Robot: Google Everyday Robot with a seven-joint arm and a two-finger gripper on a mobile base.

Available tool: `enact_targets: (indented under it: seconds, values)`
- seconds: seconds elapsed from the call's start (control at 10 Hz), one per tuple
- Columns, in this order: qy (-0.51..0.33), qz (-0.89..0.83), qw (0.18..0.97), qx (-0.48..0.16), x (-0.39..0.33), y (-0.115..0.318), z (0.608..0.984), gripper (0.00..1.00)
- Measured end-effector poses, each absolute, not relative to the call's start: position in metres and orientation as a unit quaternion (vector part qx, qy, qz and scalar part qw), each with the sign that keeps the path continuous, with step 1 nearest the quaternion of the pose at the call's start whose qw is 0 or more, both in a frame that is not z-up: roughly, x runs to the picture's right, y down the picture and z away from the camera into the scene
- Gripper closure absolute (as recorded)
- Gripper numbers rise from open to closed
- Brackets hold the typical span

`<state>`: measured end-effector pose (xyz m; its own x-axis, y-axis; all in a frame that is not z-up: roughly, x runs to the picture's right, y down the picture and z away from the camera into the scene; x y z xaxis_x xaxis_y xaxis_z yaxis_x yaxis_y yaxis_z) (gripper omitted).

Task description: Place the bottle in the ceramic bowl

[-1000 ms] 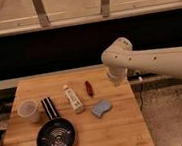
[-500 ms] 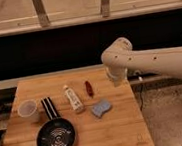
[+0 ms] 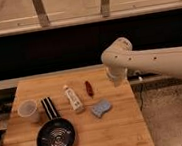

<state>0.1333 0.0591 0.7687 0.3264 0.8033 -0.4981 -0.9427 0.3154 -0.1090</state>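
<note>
The slim white bottle lies flat on the wooden table, near its middle. The black ceramic bowl with pale rings sits at the front left, about a hand's width below and left of the bottle. My gripper hangs from the white arm over the table's back right part, well to the right of the bottle and above the table. It holds nothing that I can see.
A thin red object lies right of the bottle. A blue sponge lies front right of it. A small pale cup and a black-and-white striped item stand left. The table's right edge drops to the floor.
</note>
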Motion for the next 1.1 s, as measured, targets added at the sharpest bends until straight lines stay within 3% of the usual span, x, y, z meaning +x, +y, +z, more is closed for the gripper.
enact_targets:
  seconds: [0.2,0.7,0.9,1.1]
  values:
    - [0.179,0.552,0.791,-0.194,0.1333,0.0591,0.7687,0.80]
    - [0.179,0.552,0.791,-0.194,0.1334,0.0589,0.7686,0.28]
    - [0.179,0.551,0.792,-0.193,0.1329,0.0583,0.7688,0.20]
    - [0.169,0.546,0.798,-0.192,0.1254,0.0535,0.7724,0.20]
